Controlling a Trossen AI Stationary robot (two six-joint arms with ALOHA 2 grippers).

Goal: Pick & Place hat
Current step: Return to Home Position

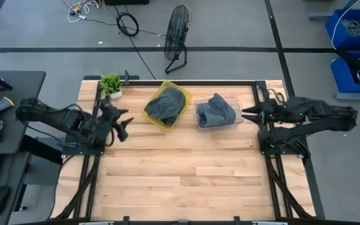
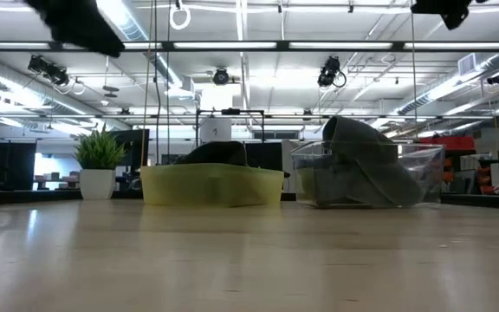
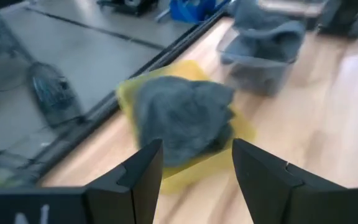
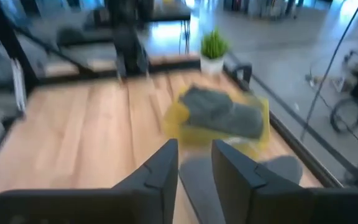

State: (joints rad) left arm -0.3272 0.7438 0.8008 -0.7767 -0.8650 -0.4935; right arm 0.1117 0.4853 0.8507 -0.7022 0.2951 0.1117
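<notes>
A dark grey hat [image 1: 166, 104] lies bunched in a yellow bin [image 1: 150, 116] at the table's far middle; it also shows in the left wrist view [image 3: 182, 118]. A lighter grey hat [image 1: 216, 111] fills a clear bin [image 1: 235, 120] to its right, with part of it draped over the bin's wall [image 2: 379, 178]. My left gripper [image 1: 121, 127] hovers open off the yellow bin's left side, its fingers pointing at that bin [image 3: 197, 165]. My right gripper [image 1: 245, 113] hovers open at the clear bin's right edge, raised above the grey hat [image 4: 196, 163].
A small potted plant [image 1: 111, 84] stands at the far left corner. Black frame rails [image 1: 264, 144] run along the table's left, right and far edges. The near half of the wooden table [image 1: 180, 181] holds nothing. A floor fan [image 1: 176, 37] stands beyond the far edge.
</notes>
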